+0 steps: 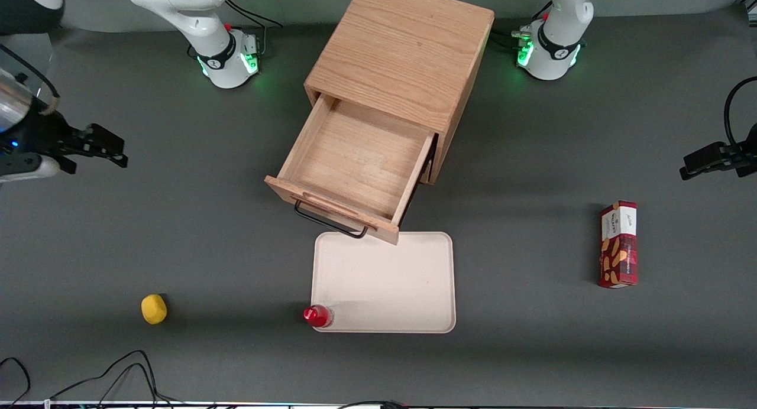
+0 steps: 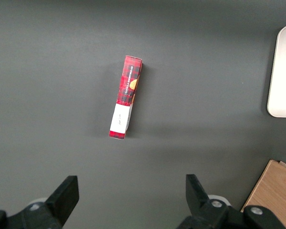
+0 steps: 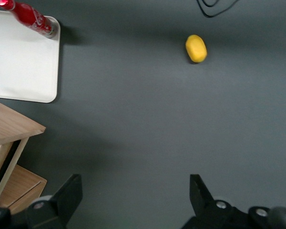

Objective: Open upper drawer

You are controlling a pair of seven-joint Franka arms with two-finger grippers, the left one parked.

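Upper drawer (image 1: pixel 355 164) of the oak cabinet (image 1: pixel 402 54) is pulled well out, tray empty, its front with the black wire handle (image 1: pixel 328 221) overhanging the edge of the cream tray (image 1: pixel 384 291) on the desk (image 1: pixel 207 249). In the right wrist view the lower drawer front (image 3: pixel 16 186) sits closed beneath it. Gripper (image 1: pixel 109 148) hangs above the desk at the working arm's end, well apart from the cabinet, jaws released and spread wide with nothing between them; fingers (image 3: pixel 69 195) are over bare desk. Red bottle (image 1: pixel 317 315) stands on the tray's corner nearest the front camera. Yellow lemon (image 1: pixel 154 309) lies on the desk toward the working arm's end, near that bottle's level. Red snack box (image 1: pixel 618 244) lies flat toward the parked arm's end.
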